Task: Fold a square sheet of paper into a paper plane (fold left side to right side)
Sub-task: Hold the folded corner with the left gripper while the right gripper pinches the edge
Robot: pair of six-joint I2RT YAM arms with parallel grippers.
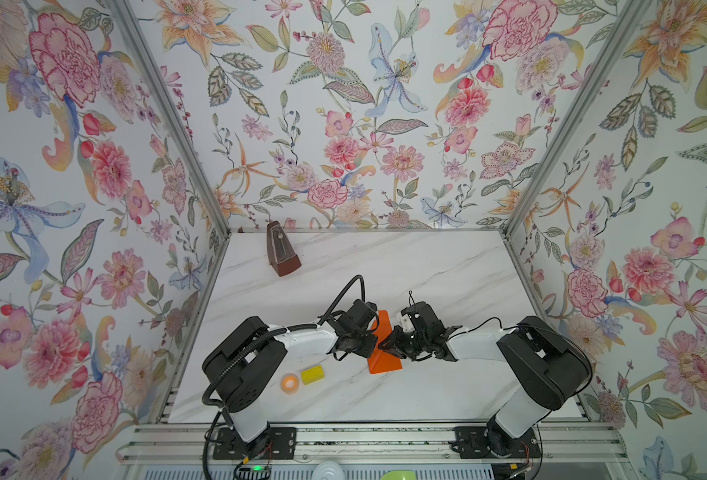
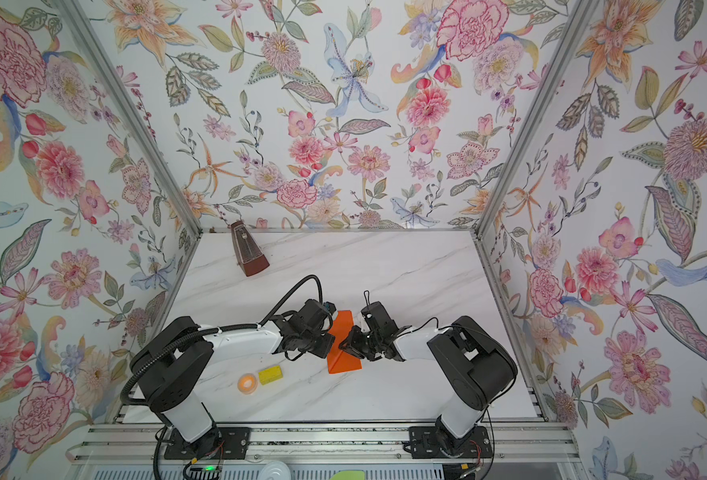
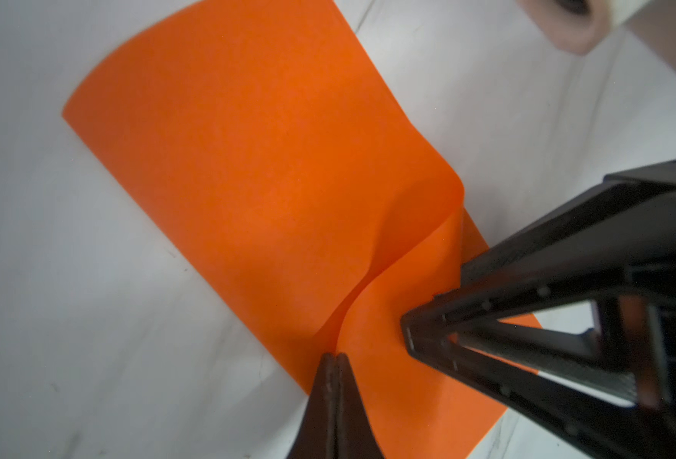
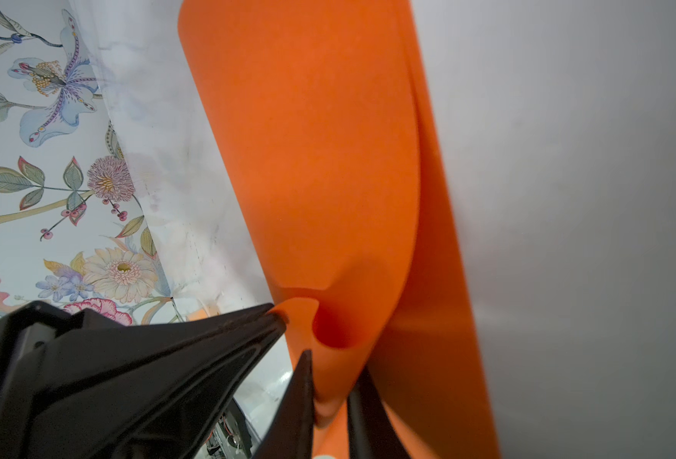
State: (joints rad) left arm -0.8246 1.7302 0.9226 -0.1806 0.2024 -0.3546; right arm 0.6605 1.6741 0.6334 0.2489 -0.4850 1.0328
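Observation:
The square sheet of paper (image 1: 384, 362) (image 2: 343, 362) is bright orange and lies on the marble table between both arms, doubled over into a long strip. Its upper layer (image 3: 269, 159) bulges loosely over the lower one (image 4: 308, 159). My left gripper (image 3: 336, 357) (image 1: 371, 332) is shut, pinching a raised ridge at the sheet's near edge. My right gripper (image 4: 334, 361) (image 1: 389, 341) meets it from the opposite side, its jaws pressed on a curled loop of the same edge. The two grippers' tips are almost touching. No paper plane is in view.
A small orange tape ring (image 1: 289, 381) and a yellow block (image 1: 312, 374) lie near the left arm's base. A brown metronome (image 1: 282, 253) stands at the back left. Flowered walls close the table on three sides.

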